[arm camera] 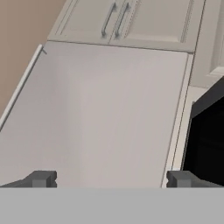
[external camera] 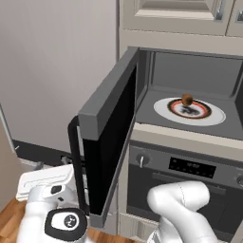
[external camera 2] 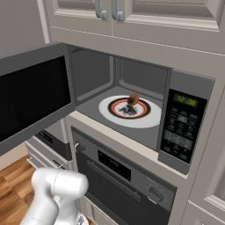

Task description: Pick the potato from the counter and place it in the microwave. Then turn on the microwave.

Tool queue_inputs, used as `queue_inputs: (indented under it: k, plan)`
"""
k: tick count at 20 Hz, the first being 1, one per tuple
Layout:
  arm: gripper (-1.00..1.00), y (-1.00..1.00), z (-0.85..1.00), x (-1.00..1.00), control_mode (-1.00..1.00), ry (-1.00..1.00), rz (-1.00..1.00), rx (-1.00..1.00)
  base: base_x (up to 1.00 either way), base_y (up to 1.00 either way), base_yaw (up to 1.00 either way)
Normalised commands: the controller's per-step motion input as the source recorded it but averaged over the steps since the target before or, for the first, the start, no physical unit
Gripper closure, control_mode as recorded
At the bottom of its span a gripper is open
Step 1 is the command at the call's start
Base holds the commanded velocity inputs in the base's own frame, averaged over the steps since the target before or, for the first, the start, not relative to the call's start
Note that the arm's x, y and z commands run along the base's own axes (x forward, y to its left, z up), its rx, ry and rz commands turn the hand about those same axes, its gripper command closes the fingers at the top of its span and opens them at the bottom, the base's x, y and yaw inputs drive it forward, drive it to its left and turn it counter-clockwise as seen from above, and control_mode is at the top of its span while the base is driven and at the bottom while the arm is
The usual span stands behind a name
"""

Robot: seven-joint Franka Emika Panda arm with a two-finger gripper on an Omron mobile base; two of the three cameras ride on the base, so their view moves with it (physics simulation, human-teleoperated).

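Note:
The potato point(external camera: 187, 99) point(external camera 2: 133, 99), a small brown lump, rests on the white plate point(external camera: 214, 116) with the red-and-black ring inside the microwave point(external camera: 190, 71). The microwave's door point(external camera: 109, 137) stands wide open to the left, its black handle point(external camera: 75, 161) at the outer edge. My gripper point(arm camera: 110, 179) is open with nothing between its fingertips point(arm camera: 41, 178). It faces a pale flat panel, with the door's black glass point(arm camera: 210, 140) at the right of the hand view. The hand sits low, left of the door, in the left base view. The counter is out of view.
The microwave's keypad panel point(external camera 2: 182, 127) is at the right of the cavity. An oven point(external camera: 190, 166) point(external camera 2: 123, 176) with knobs and a display sits directly below. Cream cabinets point(external camera 2: 132, 13) point(arm camera: 131, 22) hang above. Wood floor point(external camera 2: 13, 184) lies at the lower left.

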Motion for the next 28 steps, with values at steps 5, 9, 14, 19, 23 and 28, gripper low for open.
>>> queue_inputs:
  k: [5, 9, 14, 19, 23, 28]
  plan:
    - [-1.00, -0.50, 0.00, -0.11, -1.00, 0.00, 0.01, 0.00, 0.00, 0.00, 0.00]
    - [-1.00, -0.51, 0.00, -0.13, -1.00, 0.00, 0.00, 0.00, 0.00, 0.00, 0.00]
    - [-1.00, -0.55, 0.00, -0.18, -1.00, -0.01, 0.00, 0.00, 0.00, 0.00, 0.00]
    - [-1.00, -0.60, 0.00, -0.20, -1.00, -0.03, 0.00, 0.00, 0.00, 0.00, 0.00]
    - [-1.00, -0.62, 0.00, -0.17, -1.00, -0.04, 0.00, 0.00, 0.00, 0.00, 0.00]
    - [-1.00, -0.63, 0.00, -0.09, -1.00, -0.03, 0.00, 0.00, 0.00, 0.00, 0.00]
